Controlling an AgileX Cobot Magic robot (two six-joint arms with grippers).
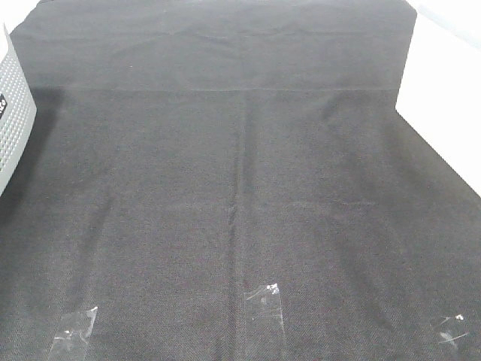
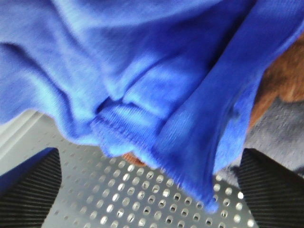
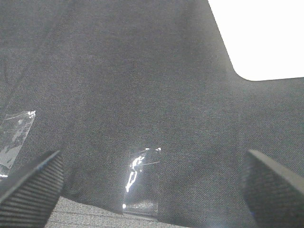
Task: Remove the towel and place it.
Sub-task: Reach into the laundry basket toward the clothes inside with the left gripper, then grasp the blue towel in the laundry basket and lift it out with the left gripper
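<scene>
Jaws spread wide on the left gripper [image 2: 149,156], its ribbed black fingers [image 2: 28,190] set at opposite sides of the wrist view and pinching nothing. The right gripper [image 3: 153,154] is parted just as far above the table cover.

The bright royal-blue microfibre towel [image 2: 142,71] hangs bunched in soft folds between the left fingers and beyond them, its stitched hem dangling over a pale grey perforated panel [image 2: 118,194]. No contact with either finger can be made out. The frame cuts off the towel's outline, and blur softens its weave.

Past it show an orange-brown fabric [image 2: 280,80] and a grey fleecy cloth [image 2: 280,135], both too partial to identify.

Towel and grippers fall outside the high camera's view. There the black woven table cloth [image 1: 240,188] lies flat, with clear tape strips [image 1: 264,297] along its near edge. A white perforated container [image 1: 11,105] is cut off at the left, and a white surface [image 1: 451,90] shows beyond the cloth's right edge.
</scene>
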